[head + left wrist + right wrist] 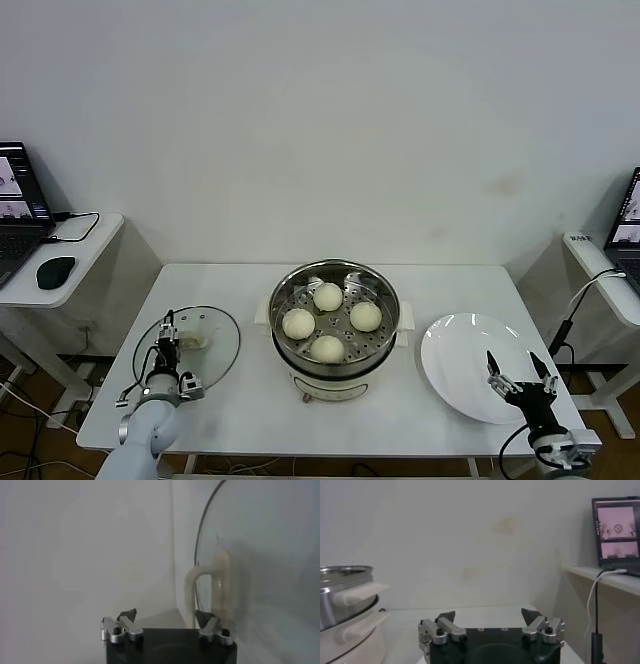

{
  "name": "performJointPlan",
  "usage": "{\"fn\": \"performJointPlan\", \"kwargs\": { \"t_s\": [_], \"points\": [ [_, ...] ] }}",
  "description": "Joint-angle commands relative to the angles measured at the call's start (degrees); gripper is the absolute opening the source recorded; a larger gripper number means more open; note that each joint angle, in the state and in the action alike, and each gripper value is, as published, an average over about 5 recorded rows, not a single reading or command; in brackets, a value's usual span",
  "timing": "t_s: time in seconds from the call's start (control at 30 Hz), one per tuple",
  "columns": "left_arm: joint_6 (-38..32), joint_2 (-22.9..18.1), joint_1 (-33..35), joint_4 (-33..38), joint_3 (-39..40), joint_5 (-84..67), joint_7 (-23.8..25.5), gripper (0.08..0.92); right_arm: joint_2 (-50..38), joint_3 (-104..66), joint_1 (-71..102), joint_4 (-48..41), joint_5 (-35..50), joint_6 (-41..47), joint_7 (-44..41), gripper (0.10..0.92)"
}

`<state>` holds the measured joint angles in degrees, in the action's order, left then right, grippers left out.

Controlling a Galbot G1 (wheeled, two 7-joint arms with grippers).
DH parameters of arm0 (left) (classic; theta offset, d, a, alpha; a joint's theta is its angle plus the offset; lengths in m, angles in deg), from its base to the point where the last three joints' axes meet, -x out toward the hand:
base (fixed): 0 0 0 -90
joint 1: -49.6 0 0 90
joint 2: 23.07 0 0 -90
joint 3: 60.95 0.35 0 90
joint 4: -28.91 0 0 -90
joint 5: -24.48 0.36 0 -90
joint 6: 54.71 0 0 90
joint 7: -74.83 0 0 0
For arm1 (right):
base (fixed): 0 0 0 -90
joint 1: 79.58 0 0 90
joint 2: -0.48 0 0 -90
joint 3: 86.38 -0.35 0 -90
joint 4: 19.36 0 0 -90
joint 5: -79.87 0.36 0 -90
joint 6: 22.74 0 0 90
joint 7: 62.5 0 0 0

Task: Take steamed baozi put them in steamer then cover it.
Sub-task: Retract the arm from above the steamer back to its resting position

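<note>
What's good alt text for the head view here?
Four steamed baozi sit in the open steamer at the table's centre. The left gripper is at the handle of the glass cover lying flat to the steamer's left; the right gripper hovers open over an empty white plate.

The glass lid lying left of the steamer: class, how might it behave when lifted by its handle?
The glass lid looks rigid, so it should not flex. Clear glass is probably fragile if it knocks the steamer. Its cream bar handle is narrow atop a wide disc, so it may tilt or swing. The left gripper sits at that handle, fingers apart.
</note>
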<state>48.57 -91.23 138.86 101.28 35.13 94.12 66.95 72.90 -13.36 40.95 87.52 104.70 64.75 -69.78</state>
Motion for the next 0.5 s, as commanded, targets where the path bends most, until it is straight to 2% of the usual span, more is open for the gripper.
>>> {"fn": "performJointPlan", "kwargs": {
  "t_s": [0.03,0.5],
  "points": [
    [-0.24,-0.06,0.39,-0.58,-0.02,0.12,0.03,0.572,-0.08,-0.11,0.04,-0.01,-0.04,-0.14,-0.01,0.823],
    [-1.21,0.75,3.53,3.98,-2.44,0.6,-0.18,0.179,-0.2,-0.8,-0.94,-0.15,2.96,0.94,0.6,0.822]
  ]
}}
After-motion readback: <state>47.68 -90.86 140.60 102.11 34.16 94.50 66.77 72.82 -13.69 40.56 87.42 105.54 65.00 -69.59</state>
